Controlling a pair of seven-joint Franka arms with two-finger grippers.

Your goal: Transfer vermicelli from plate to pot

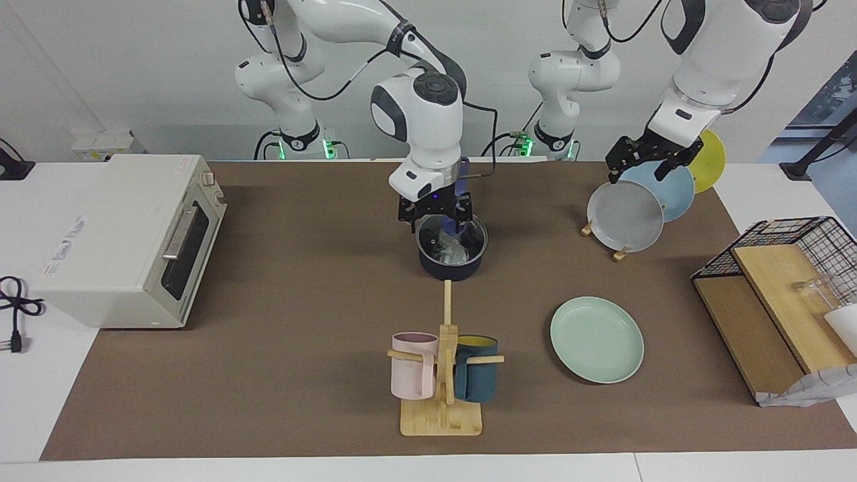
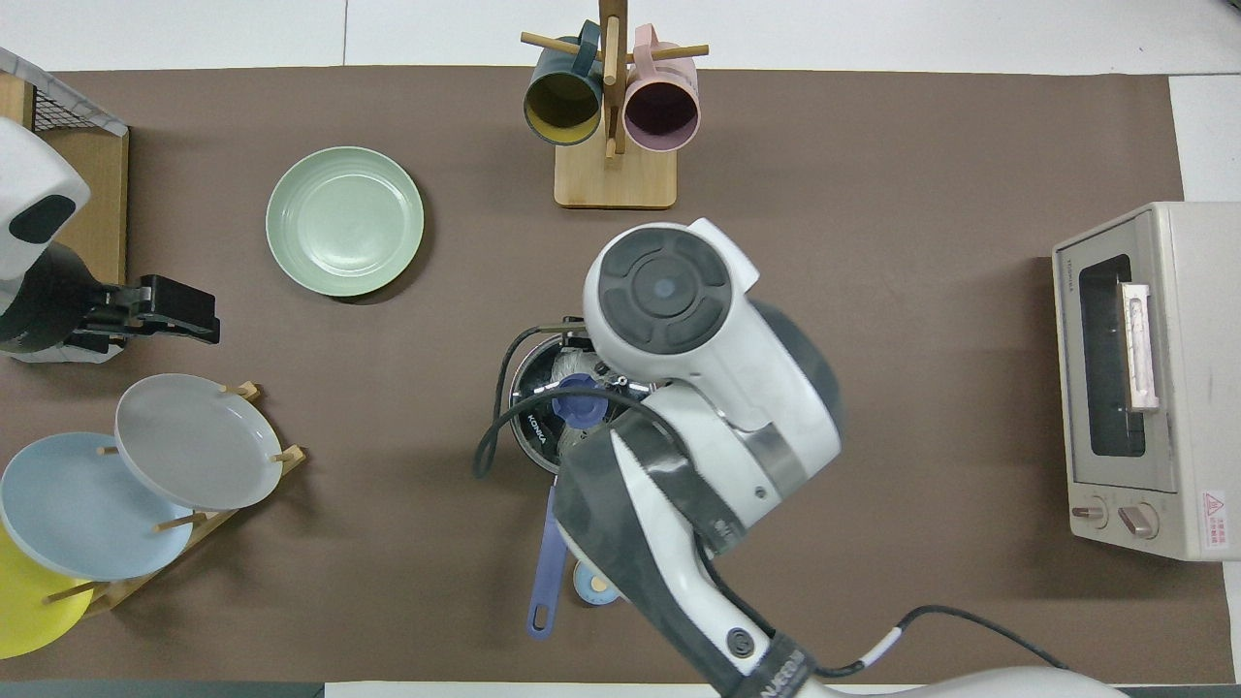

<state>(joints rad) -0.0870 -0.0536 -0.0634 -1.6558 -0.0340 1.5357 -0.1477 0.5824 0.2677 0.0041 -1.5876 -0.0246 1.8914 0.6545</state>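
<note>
The pot [image 1: 450, 251] stands on the brown-covered counter [image 1: 301, 301] and serves as the reference point. It is a small dark saucepan; in the overhead view its blue handle [image 2: 545, 562] runs from the pot toward the robots.

The vermicelli [image 1: 450, 249] lies inside the pot as a pale translucent clump on the bottom.

The right end effector [image 1: 435, 215] hangs just above the pot's rim, on the side toward the right arm's end of the counter. Its fingers are spread apart and hold nothing; no strands cling to them that can be made out.

The plate [image 1: 596, 339] is mint green and sits flat on the counter, farther from the robots than the pot and toward the left arm's end. Its surface is bare.

The left end effector [image 1: 644, 158] waits in the air beside the dish rack [image 1: 619, 254], which lies toward the left arm's end from the pot. It is farther from the robots than the grey plate [image 1: 625, 215] and the light blue plate [image 1: 659, 189], jaws open and holding nothing.

A wooden mug stand [image 1: 442, 408] is farther from the robots than the pot, carrying a pink mug [image 1: 413, 365] and a dark teal mug [image 1: 477, 368]. A toaster oven [image 1: 130, 237] is toward the right arm's end from the pot.
</note>
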